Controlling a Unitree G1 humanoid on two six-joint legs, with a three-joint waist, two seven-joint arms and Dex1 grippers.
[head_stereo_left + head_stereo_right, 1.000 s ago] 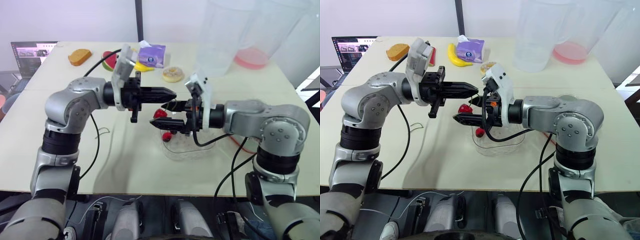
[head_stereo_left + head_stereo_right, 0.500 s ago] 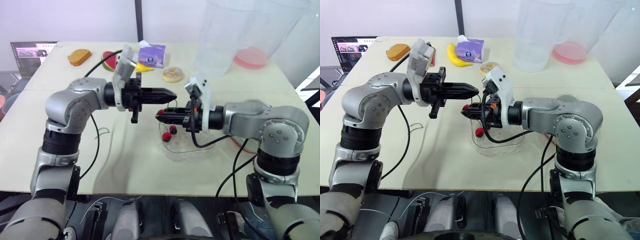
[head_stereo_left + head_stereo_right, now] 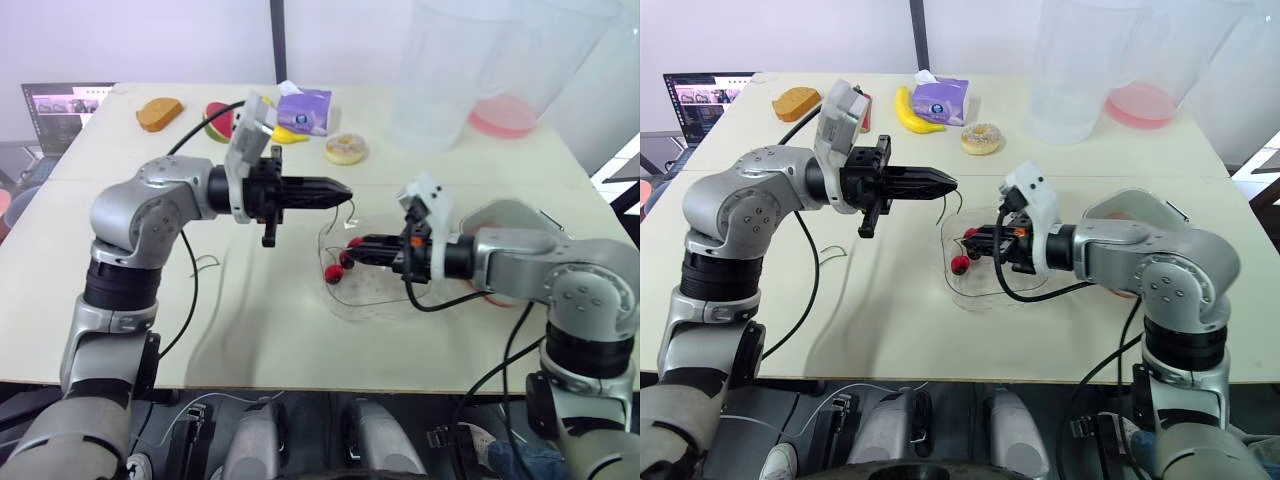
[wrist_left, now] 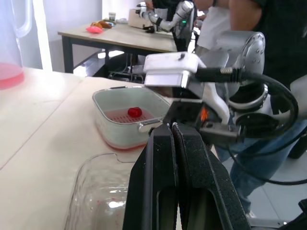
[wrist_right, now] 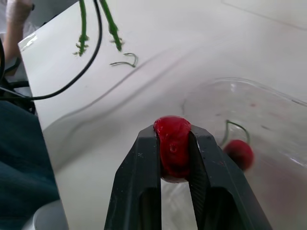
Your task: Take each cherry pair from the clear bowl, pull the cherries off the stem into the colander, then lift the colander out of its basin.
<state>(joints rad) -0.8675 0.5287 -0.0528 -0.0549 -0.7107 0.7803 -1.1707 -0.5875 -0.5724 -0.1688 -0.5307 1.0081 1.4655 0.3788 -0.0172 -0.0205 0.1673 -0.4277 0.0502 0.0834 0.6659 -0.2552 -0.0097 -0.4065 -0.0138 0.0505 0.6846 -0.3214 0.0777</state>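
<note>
My left gripper [image 3: 952,182] is shut on a bare green forked cherry stem [image 3: 944,206], held level above the table left of the clear bowl [image 3: 1015,290]. The stem's two ends dangle in the right wrist view [image 5: 111,24]. My right gripper [image 3: 965,238] is shut on a red cherry [image 5: 172,146] just over the bowl's near-left part. Another stemmed cherry [image 5: 238,153] lies in the bowl. The left wrist view shows the pink colander [image 4: 115,115] in its white basin [image 4: 115,136] beyond the bowl, with one cherry [image 4: 135,112] inside.
At the table's back lie a donut [image 3: 981,138], a banana [image 3: 908,112], a purple pack [image 3: 943,98], bread [image 3: 797,100] and tall clear jugs [image 3: 1070,70]. A loose stem [image 3: 835,252] lies left of the bowl. A person [image 4: 254,158] stands to my right.
My right gripper closed on the cherry at the left gripper's tip and drew back to the right over the bowl, leaving the stem bare. The left arm stayed put.
</note>
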